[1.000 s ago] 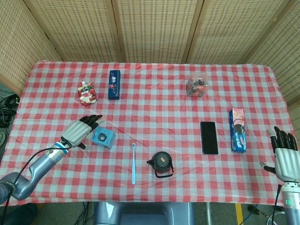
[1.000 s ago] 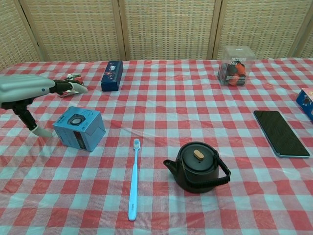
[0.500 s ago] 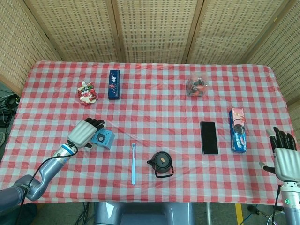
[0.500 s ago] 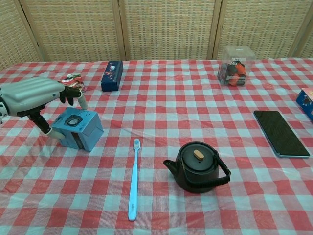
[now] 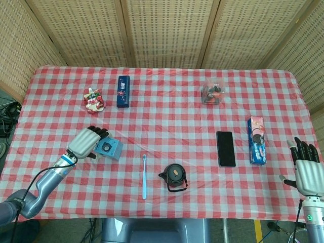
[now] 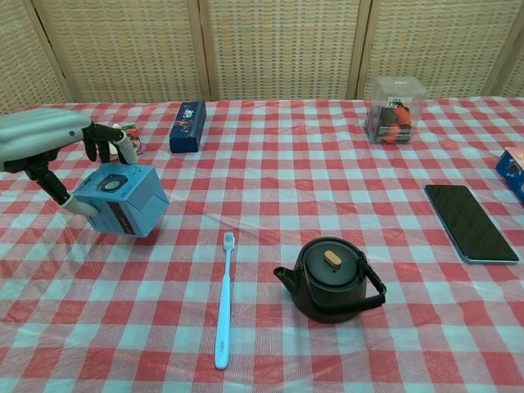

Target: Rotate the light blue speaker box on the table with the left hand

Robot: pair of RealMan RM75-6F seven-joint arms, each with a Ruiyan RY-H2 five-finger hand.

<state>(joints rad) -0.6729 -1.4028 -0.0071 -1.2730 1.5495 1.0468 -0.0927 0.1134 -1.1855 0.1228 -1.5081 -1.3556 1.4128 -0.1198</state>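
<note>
At the worktop's (image 5: 167,109) left side we record our left hand (image 5: 85,143), fingers wrapped over the light blue speaker box (image 6: 119,199), which it holds tilted, raised off the checked cloth. Next, a light blue toothbrush (image 6: 223,301) lying lengthwise, then a black teapot (image 6: 332,281) near the front edge. Further right, a dark phone (image 5: 226,148) beside a blue carton (image 5: 256,139). At far right our right hand (image 5: 307,168) hangs off the worktop, fingers spread, holding nothing.
</note>
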